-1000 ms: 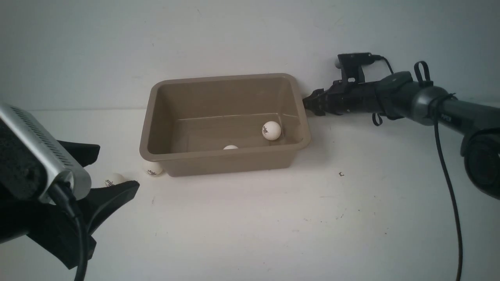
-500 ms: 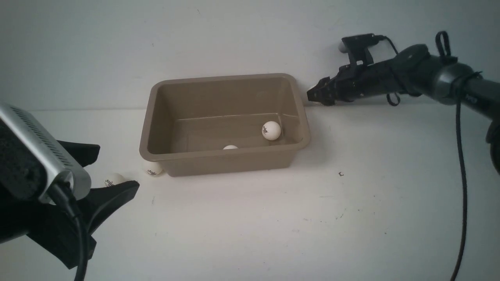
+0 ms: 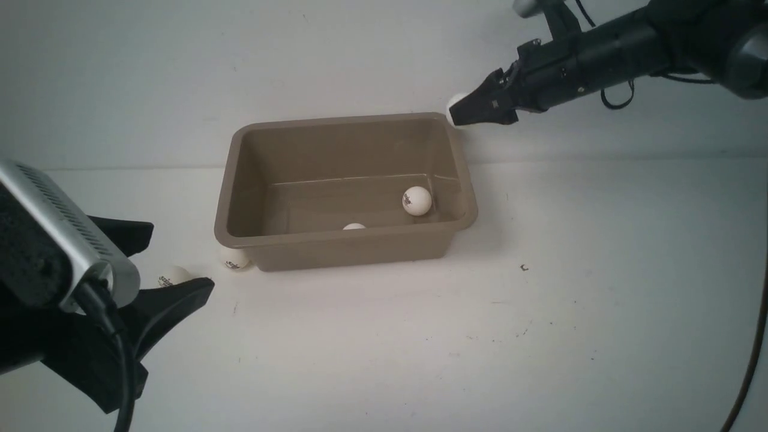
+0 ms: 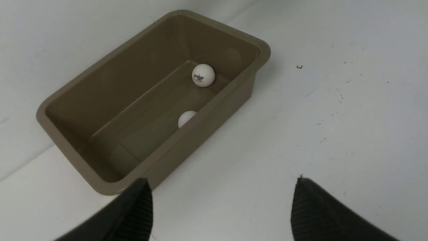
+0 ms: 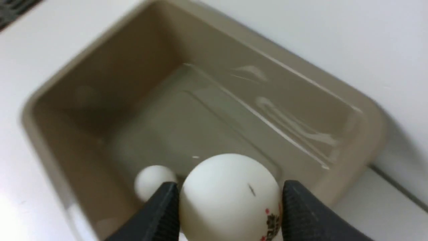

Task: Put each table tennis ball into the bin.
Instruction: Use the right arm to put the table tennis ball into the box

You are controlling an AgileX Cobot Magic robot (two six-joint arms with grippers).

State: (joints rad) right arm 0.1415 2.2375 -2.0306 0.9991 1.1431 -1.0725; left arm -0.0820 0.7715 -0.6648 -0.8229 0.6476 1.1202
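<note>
Plainly, in the front view the right claw (image 3: 459,113) hangs just above the far right corner of the bin (image 3: 336,122), closed on a table tennis ball (image 3: 454,101) whose white edge peeks past its tips. Two balls lie inside the bin, one (image 3: 416,200) near its right wall, one (image 3: 354,227) half hidden behind its near wall. Two more rest on the desk (image 3: 540,336) off the bin's near left corner: one (image 3: 234,258) against or just beside the wall, the other (image 3: 173,276) seen between the spread fingers of the left claw (image 3: 183,254).

The left wrist view shows that claw gaping wide and holding nothing, over bare desk off the bin's near side.

In the right wrist view both pads pinch the held ball over the bin's rim rather than its middle. Let go here, the ball would likely clip the flared rim and skip out, or bounce off the hard floor. Toward the bin's centre there is open room, while the backdrop close behind the bin's far side leaves little.
</note>
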